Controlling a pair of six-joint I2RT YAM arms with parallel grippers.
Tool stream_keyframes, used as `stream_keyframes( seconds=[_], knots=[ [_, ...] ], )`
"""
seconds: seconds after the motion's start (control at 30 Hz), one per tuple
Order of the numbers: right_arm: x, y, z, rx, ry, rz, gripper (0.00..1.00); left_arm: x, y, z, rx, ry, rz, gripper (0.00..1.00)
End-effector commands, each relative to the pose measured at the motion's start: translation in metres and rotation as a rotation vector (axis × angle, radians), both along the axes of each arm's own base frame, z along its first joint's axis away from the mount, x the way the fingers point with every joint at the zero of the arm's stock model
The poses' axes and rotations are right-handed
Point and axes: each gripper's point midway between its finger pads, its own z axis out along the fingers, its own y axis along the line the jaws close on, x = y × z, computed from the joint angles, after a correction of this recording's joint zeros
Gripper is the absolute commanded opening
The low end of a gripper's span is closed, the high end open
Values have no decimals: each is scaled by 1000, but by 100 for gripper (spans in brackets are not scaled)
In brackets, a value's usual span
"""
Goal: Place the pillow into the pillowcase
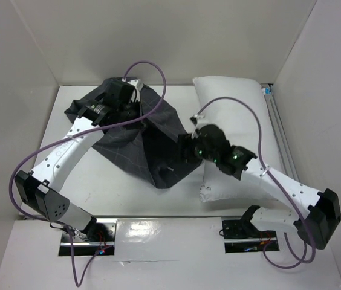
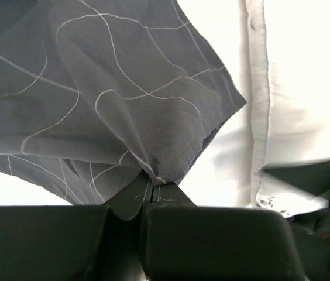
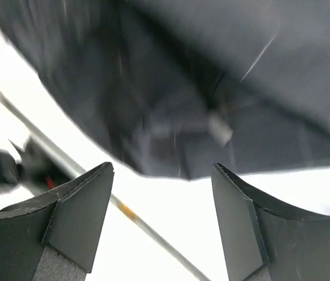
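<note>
The dark grey pillowcase [image 1: 137, 142] with thin light grid lines lies crumpled left of centre, its upper part lifted. My left gripper [image 1: 133, 107] is shut on a bunched edge of it; in the left wrist view the pillowcase [image 2: 124, 88] hangs from the closed gripper [image 2: 152, 182]. The white pillow [image 1: 234, 106] lies to the right, and the pillowcase's right side stops just short of its edge. The pillow [image 2: 305, 88] also shows in the left wrist view. My right gripper [image 1: 185, 144] is at that gap, and in its own view the gripper [image 3: 162, 170] is open with nothing between its fingers, just short of the blurred pillowcase [image 3: 223, 88].
White walls [image 1: 31, 54] enclose the table on three sides. A metal rail [image 1: 280, 142] runs along the right wall beside the pillow. Purple cables [image 1: 152, 66] loop over both arms. A thin rod [image 3: 153, 234] crosses the right wrist view.
</note>
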Motion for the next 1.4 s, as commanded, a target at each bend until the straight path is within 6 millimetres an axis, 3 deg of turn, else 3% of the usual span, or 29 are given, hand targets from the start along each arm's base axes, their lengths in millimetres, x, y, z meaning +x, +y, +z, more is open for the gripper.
stream_keyframes(
  seconds=[0.0, 0.17, 0.23, 0.3, 0.67, 0.77, 0.8, 0.83, 0.87, 0.97, 1.07, 1.17, 1.27, 1.3, 1.33, 1.37],
  knots=[
    [-28, 14, -21, -86, -74, 47, 75, 6, -6, 20, -42, -35, -27, 0],
    [-62, 67, -35, -208, -176, 190, 83, 8, -3, 25, -46, -43, -18, 0],
    [-58, 85, -46, -276, -207, 190, 83, 9, -4, 29, -50, -51, -18, 0],
    [-65, 105, -53, -307, -235, 222, 77, 10, -4, 26, -46, -43, -18, 0],
    [-49, 129, -81, -392, -299, 200, 59, 8, -4, 24, -42, -36, -31, 0],
    [-43, 133, -89, -422, -310, 188, 45, 8, -4, 24, -42, -36, -31, 0],
    [-42, 135, -85, -421, -320, 192, 36, 8, -4, 24, -42, -36, -31, 0],
    [-42, 135, -88, -432, -315, 195, 22, 8, -4, 24, -42, -36, -31, 0],
    [-38, 134, -84, -444, -330, 181, 0, 10, -1, 24, -42, -36, -21, 0],
    [-54, 134, -49, -387, -371, 272, 0, 14, 4, 26, -24, -45, -16, 0],
    [-96, 133, -30, -337, -328, 527, 0, 16, 10, 32, -10, -56, -5, 0],
    [-138, 131, -44, -304, -198, 713, 0, 16, 14, 36, -14, -65, 5, 0],
    [-161, 133, -64, -260, -104, 758, 0, 4, 14, 24, -28, -24, 0, 0],
    [-165, 135, -76, -256, -98, 762, 7, 1, 14, 17, -26, -4, -7, 0],
    [-161, 134, -81, -273, -94, 736, 20, 0, 14, 18, -31, -15, -7, 0],
    [-158, 132, -87, -295, -83, 717, 50, -5, 16, 13, -33, 2, 2, 0]
  ],
)
